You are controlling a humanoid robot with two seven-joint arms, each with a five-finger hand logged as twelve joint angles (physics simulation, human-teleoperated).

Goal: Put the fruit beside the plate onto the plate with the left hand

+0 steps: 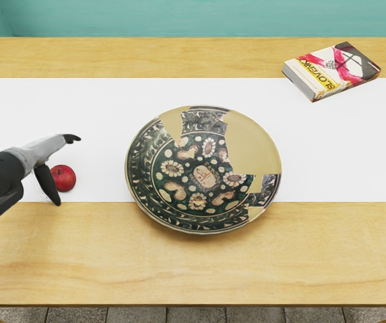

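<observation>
The left hand (42, 160) comes in from the left edge of the frame, in the middle left part. Its fingers are spread apart and it holds nothing. One dark-tipped finger (70, 138) points to the right, above the apple. Another dark finger points down and ends just beside the left side of the apple; I cannot tell if it touches the fruit or not. The forearm is grey and black and goes out of the picture at the left edge.

The apple (63, 177) is small and red. It lies on the white cloth (327, 148), near its lower border, to the left of the plate and apart from it.

The plate (140, 161) stands in the centre of the frame. It is large and round, with a dark green pattern, pale flowers and some plain beige patches. Its lower part reaches over the cloth border onto the wooden table (179, 259). Nothing lies on it.

A book (331, 70) lies in the upper right of the frame, turned at an angle.
</observation>
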